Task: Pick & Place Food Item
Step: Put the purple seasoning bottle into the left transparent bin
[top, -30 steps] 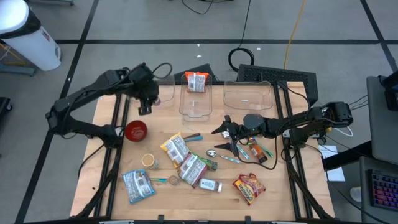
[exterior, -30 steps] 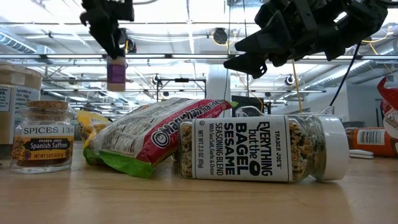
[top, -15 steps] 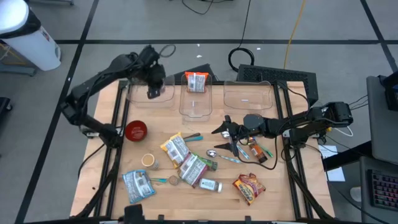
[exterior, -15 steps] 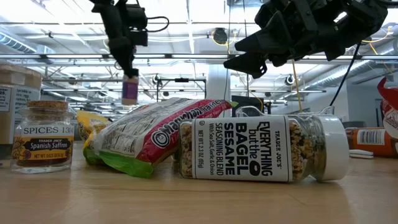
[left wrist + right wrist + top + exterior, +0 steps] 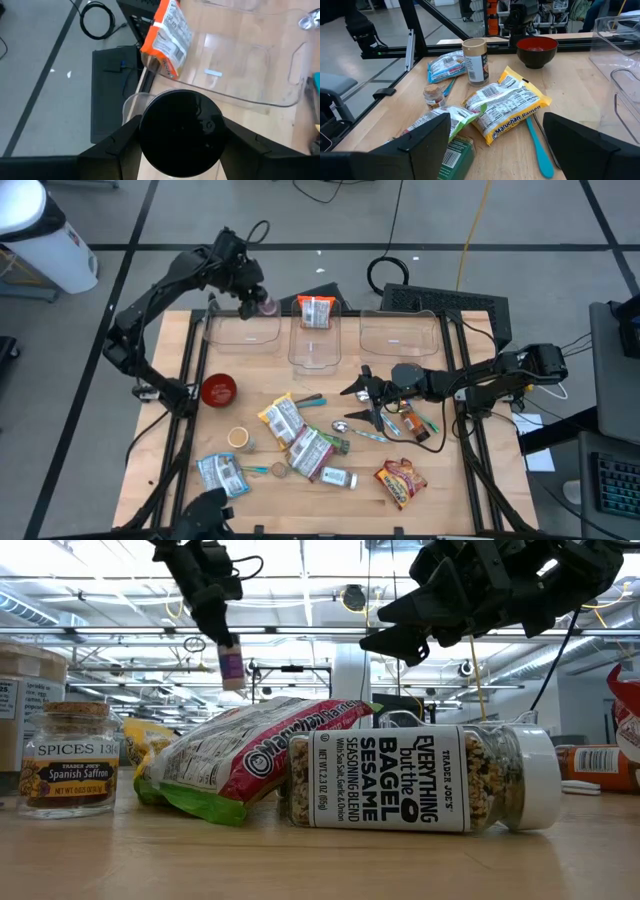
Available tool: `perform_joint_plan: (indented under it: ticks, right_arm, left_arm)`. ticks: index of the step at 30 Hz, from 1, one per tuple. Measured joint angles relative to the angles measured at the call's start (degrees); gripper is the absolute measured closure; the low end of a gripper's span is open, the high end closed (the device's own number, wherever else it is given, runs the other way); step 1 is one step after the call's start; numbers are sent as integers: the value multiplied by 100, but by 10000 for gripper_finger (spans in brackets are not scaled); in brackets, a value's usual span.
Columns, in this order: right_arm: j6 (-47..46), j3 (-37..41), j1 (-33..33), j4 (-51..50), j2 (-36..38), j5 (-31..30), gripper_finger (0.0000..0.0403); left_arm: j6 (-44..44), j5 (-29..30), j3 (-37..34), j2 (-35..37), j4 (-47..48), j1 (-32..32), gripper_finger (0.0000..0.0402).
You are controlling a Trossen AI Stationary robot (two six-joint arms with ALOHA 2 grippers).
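A small jar [image 5: 267, 304] with a purple label and a dark round top [image 5: 181, 132] hangs in the air, and my left gripper [image 5: 258, 298] is shut on it. It is above the far right corner of the left clear bin [image 5: 240, 332]. The middle bin [image 5: 316, 345] beside it holds an orange packet [image 5: 317, 311]. In the low view the jar [image 5: 232, 665] hangs high above the table. My right gripper [image 5: 362, 402] stands open over the table's middle right with nothing between its fingers. My left gripper pinches the jar between its two fingers [image 5: 125, 145], one on each side, just below the dark top [image 5: 150, 150]. The fingers slant down from above. The jar hangs below them [image 5: 232, 668], slightly tilted and lifted clear of the bins and the table.
A third clear bin [image 5: 400, 335] stands at the far right. On the table lie a red bowl [image 5: 218, 389], ramen packets [image 5: 282, 416], a seasoning jar [image 5: 420, 780] on its side, a saffron jar [image 5: 68, 760], a blue packet [image 5: 222, 475] and a red packet [image 5: 400, 480].
My left gripper has carried the jar toward the table's far edge and to the right, from the left bin's near left side to its far right corner. It has turned a little on the way. The jar stays held and clear.
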State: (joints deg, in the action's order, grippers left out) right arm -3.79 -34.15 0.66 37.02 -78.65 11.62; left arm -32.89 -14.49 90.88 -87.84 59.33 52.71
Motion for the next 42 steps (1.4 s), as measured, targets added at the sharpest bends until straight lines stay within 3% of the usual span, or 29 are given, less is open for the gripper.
perform_joint_plan:
  ticks: [10,22,42]
  right_arm:
    - [-4,0,0,2,0,-443,94]
    - [-4,0,0,2,0,-433,94]
    - [-4,0,0,-14,-2,-431,94]
  left_arm:
    - [104,-198,-515,-26,-380,351,189]
    - [90,-61,-1274,-60,-979,342,189]
    - [408,371,-1347,-896,-985,-126,189]
